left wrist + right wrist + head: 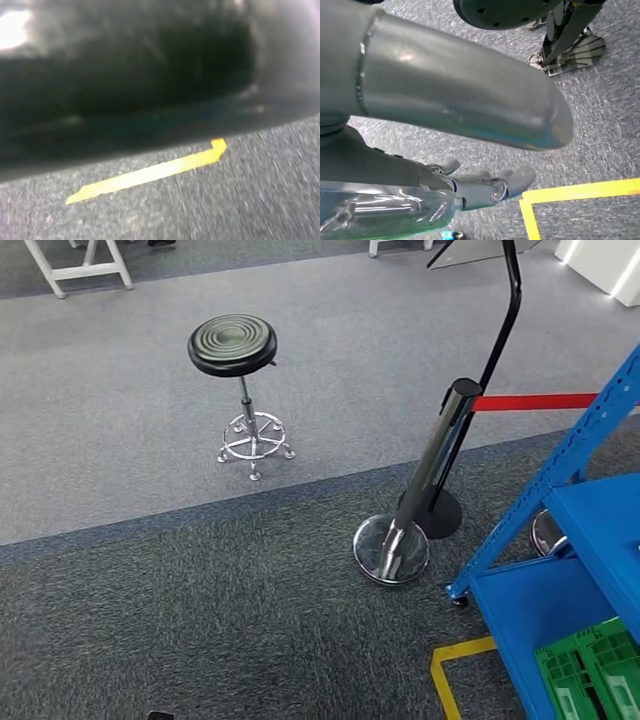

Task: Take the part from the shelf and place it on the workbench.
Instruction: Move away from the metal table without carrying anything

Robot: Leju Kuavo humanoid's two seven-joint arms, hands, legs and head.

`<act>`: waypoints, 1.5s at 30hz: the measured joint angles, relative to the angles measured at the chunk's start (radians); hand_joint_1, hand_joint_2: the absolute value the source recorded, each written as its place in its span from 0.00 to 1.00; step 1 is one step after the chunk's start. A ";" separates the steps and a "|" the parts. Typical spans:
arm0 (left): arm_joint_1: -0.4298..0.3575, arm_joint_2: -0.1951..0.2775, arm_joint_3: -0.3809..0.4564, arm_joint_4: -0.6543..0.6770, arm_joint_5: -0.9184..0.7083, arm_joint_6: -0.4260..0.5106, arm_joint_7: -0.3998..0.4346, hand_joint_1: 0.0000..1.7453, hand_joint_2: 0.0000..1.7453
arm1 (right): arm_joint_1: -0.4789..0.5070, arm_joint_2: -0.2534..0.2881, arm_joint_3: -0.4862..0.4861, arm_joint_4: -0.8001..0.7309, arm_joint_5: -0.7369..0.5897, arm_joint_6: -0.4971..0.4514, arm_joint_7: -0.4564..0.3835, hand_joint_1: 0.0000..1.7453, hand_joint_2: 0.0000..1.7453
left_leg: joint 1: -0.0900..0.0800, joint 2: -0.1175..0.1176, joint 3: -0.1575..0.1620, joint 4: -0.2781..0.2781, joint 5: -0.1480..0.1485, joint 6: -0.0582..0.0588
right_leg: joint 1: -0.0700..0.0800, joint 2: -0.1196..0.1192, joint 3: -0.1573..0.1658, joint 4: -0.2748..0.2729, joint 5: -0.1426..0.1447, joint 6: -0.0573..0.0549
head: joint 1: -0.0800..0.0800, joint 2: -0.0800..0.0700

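Blue shelf (581, 540), green crate (596, 675), black stool (232, 345)

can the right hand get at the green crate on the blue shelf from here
Probably not yet. The right hand hangs low over the carpet beside the yellow floor line, holding nothing, while the green crate sits on the blue shelf off to the right. Nothing blocks the way; the arm would need raising.

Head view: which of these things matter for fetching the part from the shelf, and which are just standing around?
Job:
blue shelf
green crate on its lower level

Standing around:
black stool
chrome barrier post with red belt
yellow floor tape
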 joint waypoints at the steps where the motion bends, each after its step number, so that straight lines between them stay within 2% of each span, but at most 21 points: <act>1: 0.000 0.001 -0.003 0.000 0.001 0.001 0.000 0.00 0.00 | 0.002 0.000 -0.001 0.000 0.000 0.000 0.000 0.00 0.00 | 0.000 0.012 0.001 -0.004 0.004 0.004 | -0.002 0.003 -0.005 0.002 0.001 0.006 | 0.000 0.000; 3: -0.001 0.002 -0.008 0.000 0.002 0.003 0.000 0.00 0.00 | 0.004 0.000 -0.002 0.000 0.000 0.000 0.000 0.00 0.00 | 0.003 0.038 0.003 -0.017 0.012 0.015 | -0.001 -0.033 -0.028 0.041 -0.029 0.013 | 0.004 0.000; 5: 0.003 0.002 -0.010 0.001 0.002 0.004 -0.001 0.00 0.00 | -0.001 0.000 -0.003 0.000 0.000 -0.001 0.000 0.00 0.00 | 0.002 0.069 0.002 -0.021 0.015 0.020 | 0.001 -0.088 -0.084 0.158 -0.099 0.018 | 0.010 0.000; 7: 0.005 0.003 -0.010 0.002 0.006 0.006 0.000 0.00 0.00 | -0.005 0.000 -0.004 0.002 0.000 -0.001 0.000 0.00 0.00 | 0.001 0.102 -0.001 -0.020 0.014 0.021 | -0.003 -0.108 -0.135 0.268 -0.145 0.025 | 0.012 0.000; 8: 0.005 0.004 -0.011 0.003 0.008 0.006 0.000 0.00 0.00 | -0.005 0.000 -0.005 0.003 0.000 -0.001 -0.001 0.00 0.00 | 0.001 0.115 -0.001 -0.020 0.014 0.020 | -0.005 -0.112 -0.138 0.278 -0.141 0.028 | 0.012 0.000; 11: 0.001 0.005 -0.017 0.006 0.011 0.007 0.000 0.00 0.00 | -0.006 0.000 -0.008 0.007 0.000 -0.002 -0.002 0.00 0.00 | 0.000 0.149 0.003 -0.018 0.009 0.011 | -0.010 -0.150 -0.037 0.104 -0.059 0.032 | 0.013 0.000; 13: 0.000 0.006 -0.022 0.007 0.012 0.007 0.000 0.00 0.00 | -0.009 0.000 -0.009 0.008 0.000 -0.003 -0.004 0.00 0.00 | -0.003 0.164 0.009 -0.014 0.002 -0.001 | -0.009 -0.176 0.018 0.005 -0.028 0.025 | 0.010 0.000; 16: -0.003 0.007 -0.027 0.008 0.013 0.007 0.000 0.00 0.00 | -0.006 0.000 -0.009 0.009 0.000 -0.005 -0.004 0.00 0.00 | 0.001 0.177 0.019 -0.012 -0.003 -0.021 | -0.004 -0.160 0.023 -0.005 -0.025 0.006 | 0.006 0.000; 18: -0.003 0.009 -0.029 0.008 0.016 0.007 0.000 0.00 0.00 | -0.002 0.000 -0.009 0.009 0.000 -0.008 -0.001 0.00 0.00 | 0.006 0.147 0.011 0.019 -0.033 -0.033 | -0.006 -0.146 0.028 -0.007 -0.020 -0.006 | 0.003 0.000; 20: 0.000 0.011 -0.029 0.008 0.019 0.006 0.002 0.00 0.00 | 0.000 0.000 -0.010 0.008 -0.001 -0.010 0.003 0.00 0.00 | 0.008 0.103 -0.037 0.131 -0.102 -0.038 | -0.005 -0.127 0.030 -0.008 -0.015 -0.014 | -0.001 0.000; 22: 0.005 0.012 -0.030 0.009 0.021 0.006 0.005 0.00 0.00 | 0.002 0.000 -0.010 0.008 -0.002 -0.010 0.011 0.00 0.00 | 0.008 0.090 -0.097 0.259 -0.154 -0.037 | -0.001 -0.103 0.028 -0.008 -0.014 -0.017 | -0.002 0.000; 24: 0.008 0.013 -0.031 0.009 0.022 0.006 0.008 0.00 0.00 | 0.008 0.000 -0.010 0.008 -0.003 -0.010 0.018 0.00 0.00 | 0.007 0.086 -0.107 0.265 -0.123 -0.030 | 0.002 -0.076 0.031 -0.008 -0.014 -0.018 | -0.003 0.000; 27: 0.010 0.017 -0.033 0.009 0.023 0.006 0.010 0.00 0.00 | 0.010 0.000 -0.010 0.008 -0.004 -0.010 0.020 0.00 0.00 | 0.006 0.039 -0.034 0.079 -0.010 -0.012 | 0.005 -0.036 0.034 -0.006 -0.015 -0.016 | -0.002 0.000; 29: 0.010 0.018 -0.034 0.009 0.023 0.006 0.011 0.00 0.00 | 0.010 0.000 -0.009 0.006 -0.005 -0.010 0.021 0.00 0.00 | 0.005 0.010 -0.007 0.010 0.006 -0.004 | 0.004 -0.014 0.027 -0.003 -0.015 -0.009 | -0.003 0.000; 31: 0.008 0.019 -0.036 0.009 0.024 0.006 0.012 0.00 0.00 | 0.014 0.000 -0.008 0.005 -0.006 -0.010 0.021 0.00 0.00 | 0.004 0.021 -0.002 -0.004 0.003 0.002 | 0.000 0.001 0.014 -0.004 -0.013 0.004 | -0.003 0.000; 34: 0.008 0.020 -0.041 0.009 0.025 0.006 0.012 0.00 0.00 | 0.017 0.000 -0.008 0.004 -0.006 -0.010 0.023 0.00 0.00 | 0.008 0.057 0.002 -0.022 0.013 0.016 | 0.000 -0.059 -0.023 0.059 -0.058 0.016 | 0.004 0.000; 36: 0.009 0.021 -0.045 0.010 0.031 0.008 0.011 0.00 0.00 | 0.011 0.000 -0.007 0.004 -0.006 -0.010 0.022 0.00 0.00 | 0.005 0.085 0.001 -0.022 0.013 0.020 | -0.001 -0.101 -0.087 0.188 -0.128 0.023 | 0.011 0.000; 38: 0.008 0.021 -0.050 0.012 0.038 0.010 0.009 0.00 0.00 | 0.008 0.000 -0.007 0.005 -0.006 -0.009 0.022 0.00 0.00 | 0.004 0.114 0.001 -0.022 0.011 0.020 | -0.004 -0.111 -0.130 0.278 -0.155 0.031 | 0.011 0.000; 40: 0.005 0.021 -0.054 0.014 0.042 0.011 0.008 0.00 0.00 | 0.008 0.000 -0.007 0.005 -0.006 -0.008 0.022 0.00 0.00 | 0.004 0.139 0.004 -0.021 0.008 0.016 | -0.006 -0.122 -0.095 0.217 -0.108 0.035 | 0.012 0.000; 42: 0.003 0.021 -0.056 0.015 0.043 0.011 0.007 0.00 0.00 | 0.007 0.000 -0.008 0.005 -0.006 -0.008 0.022 0.00 0.00 | 0.002 0.158 0.011 -0.019 0.002 0.007 | -0.007 -0.158 -0.015 0.070 -0.047 0.034 | 0.012 0.000; 45: 0.001 0.023 -0.059 0.016 0.043 0.012 0.005 0.00 0.00 | 0.006 0.000 -0.008 0.006 -0.005 -0.006 0.021 0.00 0.00 | -0.003 0.179 0.021 -0.016 -0.006 -0.011 | -0.002 -0.173 0.022 -0.004 -0.026 0.015 | 0.007 0.000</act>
